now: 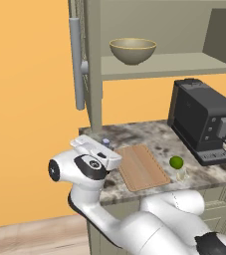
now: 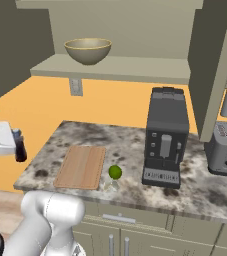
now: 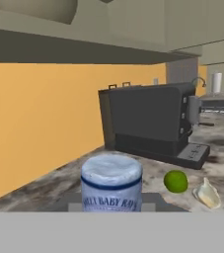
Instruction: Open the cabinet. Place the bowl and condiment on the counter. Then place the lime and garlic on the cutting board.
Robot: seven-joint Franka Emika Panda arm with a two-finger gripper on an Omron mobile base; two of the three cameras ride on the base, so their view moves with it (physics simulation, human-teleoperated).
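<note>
orange wall point(image 1: 25, 124) glowing behind a mottled stone counter point(image 2: 130, 140), cabinet point(image 1: 92, 60) hanging above with its door swung open and the long grey bar handle point(image 1: 76, 64) standing at the left edge in the left base view. sitting on the cabinet's lower shelf point(image 2: 135, 67): bowl point(image 1: 133, 50), upright, well above the counter. lying flat on the counter toward its left end: cutting board point(image 2: 81, 166), bare. resting on the counter just beside the board's right edge: lime point(image 2: 115, 172), with garlic point(image 2: 111, 186) just beside it on the near side, whether touching it not being clear. standing further right: dark coffee machine point(image 2: 164, 137), and a grey toaster point(image 2: 224, 147) past it, under the open right door.

hovering off the counter's left end, beside the board's far left corner: end effector point(image 2: 17, 145), turned sideways on the white arm. clenched around condiment point(image 2: 20, 148), the dark bottle hanging between the fingers with its bluish cap on top in the right base view. looking over the condiment's cap from the hand view, label lettering just showing below the rim, with the coffee machine, lime and garlic beyond. whether the bottle's base is touching the stone not being clear; in the right base view it is showing against the orange wall, left of the slab's edge. in the left base view, just the cap peeking out past the hand, near the board's far left corner.
</note>
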